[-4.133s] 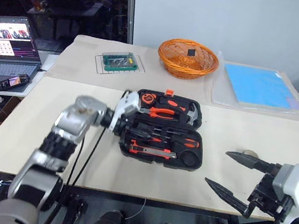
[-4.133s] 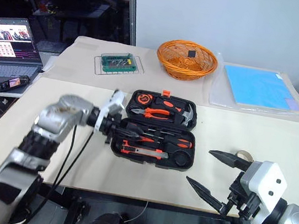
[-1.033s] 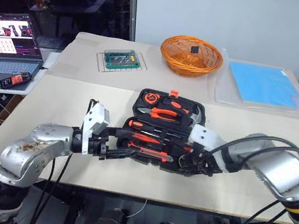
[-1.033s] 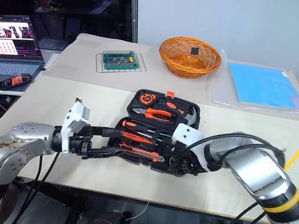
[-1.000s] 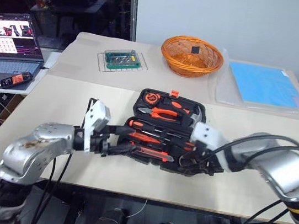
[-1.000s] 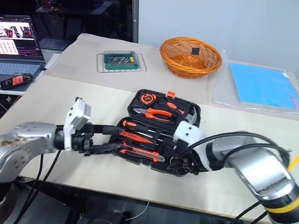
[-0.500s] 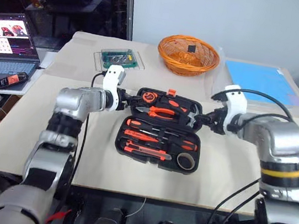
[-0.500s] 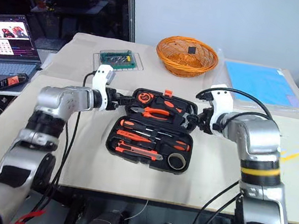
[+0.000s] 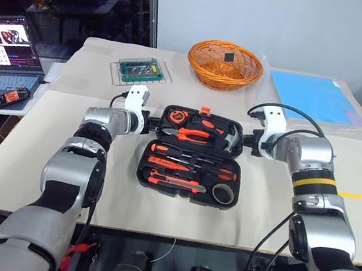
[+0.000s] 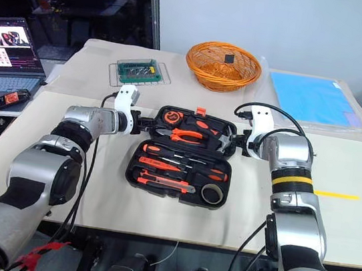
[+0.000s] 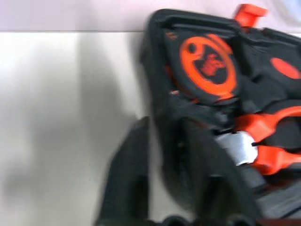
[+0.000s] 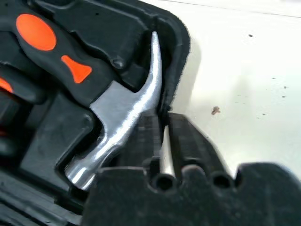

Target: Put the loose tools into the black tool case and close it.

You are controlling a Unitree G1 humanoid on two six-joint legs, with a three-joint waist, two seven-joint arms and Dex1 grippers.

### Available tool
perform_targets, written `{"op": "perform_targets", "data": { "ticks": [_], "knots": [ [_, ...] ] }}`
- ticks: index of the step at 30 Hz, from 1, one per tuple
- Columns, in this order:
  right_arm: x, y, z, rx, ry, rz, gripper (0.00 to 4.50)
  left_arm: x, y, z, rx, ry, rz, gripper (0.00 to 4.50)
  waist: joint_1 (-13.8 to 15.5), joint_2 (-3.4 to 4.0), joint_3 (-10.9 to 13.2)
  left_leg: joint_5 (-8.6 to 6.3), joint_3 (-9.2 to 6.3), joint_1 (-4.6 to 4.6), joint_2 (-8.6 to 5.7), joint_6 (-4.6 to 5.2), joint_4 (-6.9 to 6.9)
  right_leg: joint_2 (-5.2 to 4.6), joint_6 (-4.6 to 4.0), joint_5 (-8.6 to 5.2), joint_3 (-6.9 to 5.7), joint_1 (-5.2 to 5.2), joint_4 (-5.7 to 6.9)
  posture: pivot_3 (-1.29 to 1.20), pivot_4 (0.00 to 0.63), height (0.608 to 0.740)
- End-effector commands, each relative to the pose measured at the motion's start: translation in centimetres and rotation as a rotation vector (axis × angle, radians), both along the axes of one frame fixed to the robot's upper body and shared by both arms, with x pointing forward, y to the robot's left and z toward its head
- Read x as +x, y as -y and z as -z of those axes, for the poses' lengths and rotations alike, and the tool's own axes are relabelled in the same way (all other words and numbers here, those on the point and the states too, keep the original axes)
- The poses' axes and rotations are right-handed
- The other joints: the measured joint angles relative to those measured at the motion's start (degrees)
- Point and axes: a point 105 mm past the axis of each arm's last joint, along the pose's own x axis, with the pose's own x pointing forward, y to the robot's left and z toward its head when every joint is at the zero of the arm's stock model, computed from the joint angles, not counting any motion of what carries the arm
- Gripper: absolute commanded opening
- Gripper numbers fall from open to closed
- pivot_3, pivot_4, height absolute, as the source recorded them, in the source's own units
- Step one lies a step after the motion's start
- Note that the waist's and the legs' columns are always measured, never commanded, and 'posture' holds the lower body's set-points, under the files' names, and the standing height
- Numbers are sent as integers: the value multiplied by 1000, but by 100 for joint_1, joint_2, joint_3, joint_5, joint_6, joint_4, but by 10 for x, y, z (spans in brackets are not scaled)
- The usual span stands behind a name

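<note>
The black tool case lies open on the table. Its near half holds the loose tools in slots: screwdrivers, a utility knife and a roll of tape. The far half holds a tape measure, pliers and a hammer. My left gripper is shut on the far half's left rim, with one finger outside the wall. On the opposite end my right gripper is shut on the rim beside the hammer head, as the right wrist view shows.
An orange wicker basket and a clear box with green contents stand behind the case. A blue sheet lies at the back right. A laptop and a small device sit off the table's left edge.
Both grippers left the near half of the case, swung out to the two ends of the far half and shut on its rim. The case has not moved.
</note>
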Motion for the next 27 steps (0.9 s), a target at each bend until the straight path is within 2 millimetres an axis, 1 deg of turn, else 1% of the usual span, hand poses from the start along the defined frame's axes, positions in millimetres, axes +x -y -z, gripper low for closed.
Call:
{"op": "perform_targets", "data": {
  "ticks": [1,3,6,8,9,10,11,13,15,16,17,19,20,21,23,24,25,27],
  "knots": [
    [3,3,-6,0,21,0,0,3,15,-22,-66,48,45,73,2,0,0,0,-3,0,0,-1,1,0,0,1,-3,-3,0,0,150,740],
    [7,0,-15,31,62,-12,0,3,16,-24,-70,58,49,73,-1,0,0,0,-3,0,0,-1,4,0,0,1,-4,-4,2,0,150,740],
    [18,-8,-36,48,194,-48,0,5,22,-31,-68,108,68,73,-7,-1,1,1,-2,0,-1,-2,8,0,2,3,-1,-2,3,0,150,740],
    [29,-13,-60,54,320,-52,0,8,30,-46,-13,239,121,73,-19,-4,8,3,1,0,-2,-5,7,0,0,6,1,-1,6,0,150,740],
    [31,-15,-66,51,354,-54,0,8,33,-50,0,274,134,73,-21,-4,19,5,3,-1,-2,-11,7,0,-2,9,2,-5,8,0,150,740],
    [34,-19,-80,69,433,-81,0,9,36,-59,47,366,166,73,-23,-6,24,11,3,-5,-2,-19,0,0,-3,16,4,-10,8,0,150,740],
    [35,-22,-89,82,482,-100,0,9,38,-64,77,423,187,73,-25,-8,33,15,3,-8,-2,-23,-5,0,-6,20,5,-16,7,0,150,740],
    [35,-27,-102,69,559,-141,0,9,38,-70,166,534,211,73,-30,-9,53,19,3,-11,-2,-27,-12,0,-8,23,5,-22,6,0,150,740],
    [32,-31,-111,44,639,-183,0,6,38,-72,327,724,240,73,-37,-9,65,20,5,-15,-2,-27,-17,0,-9,23,6,-27,5,0,150,740],
    [29,-31,-112,1,678,-200,0,2,39,-70,412,815,269,73,-47,-10,65,20,6,-16,-2,-27,-22,-1,-10,23,9,-30,3,0,150,740],
    [24,-32,-110,-47,712,-227,0,-2,41,-67,456,877,299,73,-59,-9,66,21,8,-17,-2,-26,-29,-1,-11,24,11,-32,4,0,150,740],
    [15,-33,-103,-81,743,-261,0,-7,40,-61,475,919,318,73,-42,-9,65,29,9,-22,-1,-14,-48,-2,-13,26,13,-39,9,0,150,740],
    [8,-32,-99,-99,763,-269,0,-9,38,-57,498,938,319,73,-32,-9,65,40,6,-34,-1,7,-45,-2,-13,27,9,-51,10,0,150,740],
    [-2,-31,-93,-124,781,-279,0,-11,36,-54,520,961,325,73,-22,-9,65,40,5,-42,-1,10,-44,-1,-12,27,6,-56,9,0,150,740],
    [-35,-29,-74,-150,811,-305,0,-20,27,-42,578,1016,358,73,5,-7,63,39,-1,-56,-1,14,-42,-1,-11,27,2,-66,10,0,150,740],
    [-49,-30,-69,-144,812,-318,0,-25,24,-38,595,1039,383,73,6,-7,62,38,-5,-56,-1,15,-44,-1,-11,27,-2,-65,11,0,150,740],
    [-61,-29,-65,-137,807,-323,0,-29,21,-34,599,1038,405,73,-16,-6,61,31,-4,-51,0,14,-41,0,-11,27,-2,-65,13,0,150,740],
    [-79,-24,-56,-146,764,-331,0,-35,15,-26,593,1013,456,73,-41,-6,61,23,5,-51,0,26,-37,0,-11,27,2,-64,11,0,150,740]
  ]
}}
